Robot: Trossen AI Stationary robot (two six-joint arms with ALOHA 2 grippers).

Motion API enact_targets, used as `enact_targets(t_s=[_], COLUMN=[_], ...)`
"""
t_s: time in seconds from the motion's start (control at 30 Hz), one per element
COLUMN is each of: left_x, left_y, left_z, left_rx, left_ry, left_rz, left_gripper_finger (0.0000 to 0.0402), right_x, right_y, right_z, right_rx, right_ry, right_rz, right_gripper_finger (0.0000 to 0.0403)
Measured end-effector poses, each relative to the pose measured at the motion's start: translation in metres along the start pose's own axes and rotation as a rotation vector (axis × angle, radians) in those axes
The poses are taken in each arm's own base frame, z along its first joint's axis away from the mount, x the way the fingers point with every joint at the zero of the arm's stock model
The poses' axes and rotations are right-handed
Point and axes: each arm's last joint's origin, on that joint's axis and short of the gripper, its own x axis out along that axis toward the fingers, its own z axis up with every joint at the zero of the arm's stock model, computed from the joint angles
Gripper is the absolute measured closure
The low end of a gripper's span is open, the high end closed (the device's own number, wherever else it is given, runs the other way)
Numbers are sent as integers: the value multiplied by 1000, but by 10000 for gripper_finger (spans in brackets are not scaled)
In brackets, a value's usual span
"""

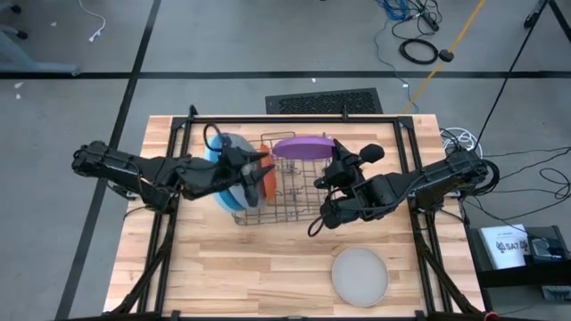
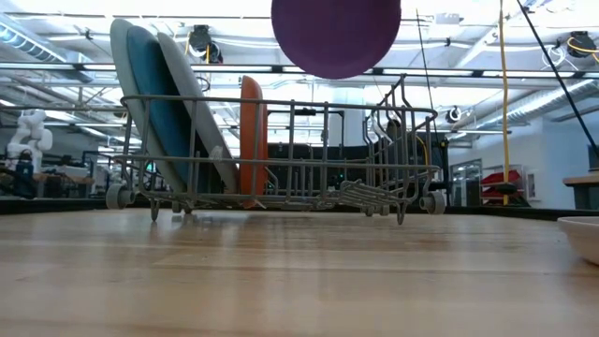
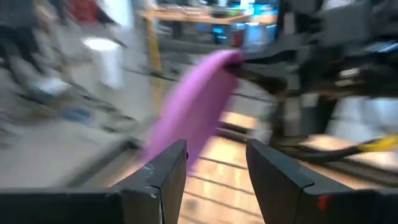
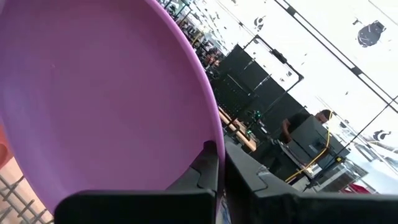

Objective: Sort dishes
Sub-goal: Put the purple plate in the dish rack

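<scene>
Some writing can be seen on a white box to the right of the worktop. The right pincer (image 4: 219, 177) pinches the rim of the purple plate (image 1: 303, 145), holding it on edge above the wire dish rack (image 1: 290, 192) near the worktop's (image 1: 232, 276) far edge. The left pincer (image 3: 214, 165), spread and holding nothing, hangs over the rack's left end. The high and low views show the racked blue plate (image 2: 161, 103) and orange plate (image 2: 253, 136) standing upright. A pale grey plate (image 1: 360, 275) lies near the front right corner.
</scene>
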Motion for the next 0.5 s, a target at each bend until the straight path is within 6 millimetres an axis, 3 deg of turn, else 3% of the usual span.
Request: enact_targets(t_s=[0.13,0.5], left_x=[0,19], left_y=[2,-6], left_z=[-1,-15], left_rx=[135,243], left_ry=[-3,57], left_rz=[100,74], left_gripper_finger=[235,235], right_x=[-3,-4], right_y=[0,1], right_z=[0,1], right_rx=[0,22], right_ry=[-7,-6], right_rz=[9,14], right_gripper_finger=[401,401])
